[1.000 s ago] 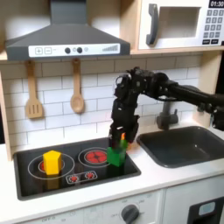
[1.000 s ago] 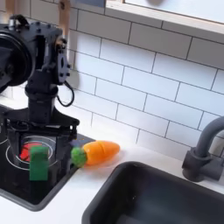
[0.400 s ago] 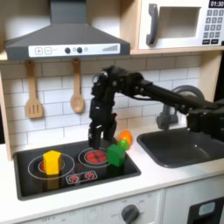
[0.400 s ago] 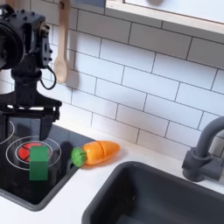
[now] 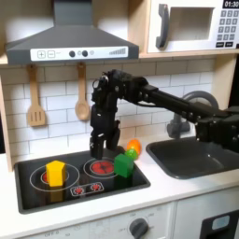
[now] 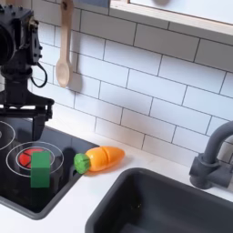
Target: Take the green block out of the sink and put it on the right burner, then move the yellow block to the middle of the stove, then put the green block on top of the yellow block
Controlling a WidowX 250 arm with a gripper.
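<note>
— Where did the first exterior view stand?
— In front of the toy kitchen, facing the tiled wall squarely and from far enough back to take in the stove and sink.
— And the second exterior view?
— Much closer, angled over the sink toward the stove. Both exterior views shared the green block.

In the first exterior view, the yellow block stands on the stove's left burner, the green block just right of the right burner; the sink lies right of the stove.
</note>
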